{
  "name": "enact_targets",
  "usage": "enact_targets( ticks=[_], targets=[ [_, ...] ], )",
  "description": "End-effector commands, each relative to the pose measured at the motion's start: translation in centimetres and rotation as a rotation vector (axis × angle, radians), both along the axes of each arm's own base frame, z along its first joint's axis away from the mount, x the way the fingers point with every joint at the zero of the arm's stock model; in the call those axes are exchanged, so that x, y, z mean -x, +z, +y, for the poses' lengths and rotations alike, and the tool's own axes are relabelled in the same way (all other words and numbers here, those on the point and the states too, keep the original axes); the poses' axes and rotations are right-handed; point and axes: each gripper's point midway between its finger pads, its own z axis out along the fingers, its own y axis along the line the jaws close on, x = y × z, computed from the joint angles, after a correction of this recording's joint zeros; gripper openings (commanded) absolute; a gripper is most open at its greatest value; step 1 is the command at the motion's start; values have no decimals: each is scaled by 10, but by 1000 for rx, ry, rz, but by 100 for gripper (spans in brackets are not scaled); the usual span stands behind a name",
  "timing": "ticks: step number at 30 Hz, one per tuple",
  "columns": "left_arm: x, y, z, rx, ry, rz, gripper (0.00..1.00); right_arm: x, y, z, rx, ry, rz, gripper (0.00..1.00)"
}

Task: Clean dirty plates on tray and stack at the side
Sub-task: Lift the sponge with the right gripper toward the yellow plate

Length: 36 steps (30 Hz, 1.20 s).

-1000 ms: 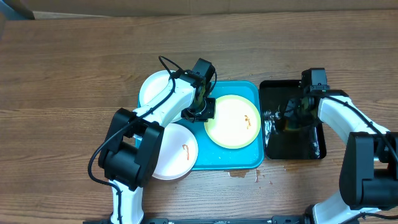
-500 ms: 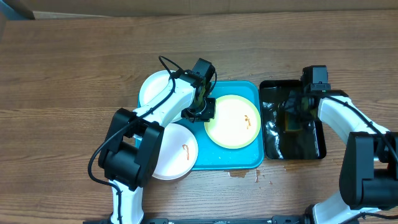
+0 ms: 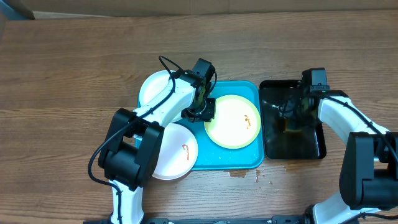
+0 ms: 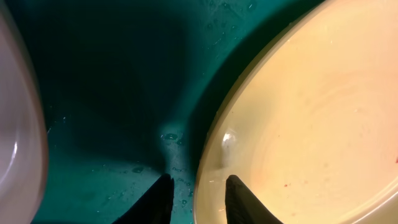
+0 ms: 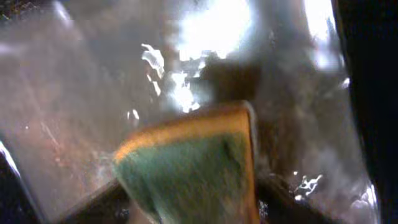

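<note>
Yellow-green plate (image 3: 233, 121) on the turquoise tray (image 3: 227, 160) lies just right of my left end effector (image 4: 198, 200), fingers (image 4: 239, 202) slightly apart astride its rim; my right end effector (image 3: 292, 115), farther off, holds a sponge (image 5: 193, 162).

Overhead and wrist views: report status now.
Left gripper open astride rim of pale yellow-green round plate on turquoise plastic tray. Right gripper clamps yellow-and-green sponge in wet black tray. Plate shows reddish smears. Nothing in the way.
</note>
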Motion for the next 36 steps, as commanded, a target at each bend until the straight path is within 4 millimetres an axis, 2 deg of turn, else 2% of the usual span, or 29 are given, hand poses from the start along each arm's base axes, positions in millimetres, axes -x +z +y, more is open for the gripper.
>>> enact_targets(
  ticks=[1,2,4,6,10,12,19,29,36],
  targets=[
    [3,-5,0,-5,-4,11,29,5,-1,3,-8,0,25,24],
    [2,-5,0,-3,-4,8,29,5,0,1,-2,0,30,15],
    [0,-5,-1,1,-4,-1,29,1,12,1,-1,-1,23,6],
    [-1,-5,-2,3,-4,-5,27,-2,27,1,0,0,24,4],
    [-1,-5,-1,-1,-4,-7,4,1,55,0,11,-1,47,4],
    [-2,-5,-1,-5,-3,-8,4,6,62,-2,27,0,58,4],
    [0,-7,13,-71,6,-5,4,20,64,1,93,30,106,4],
    [-1,-8,24,-129,15,-14,4,23,69,3,312,57,96,4],
    [-6,-9,30,-156,44,-33,7,17,69,18,295,107,66,4]
  ],
)
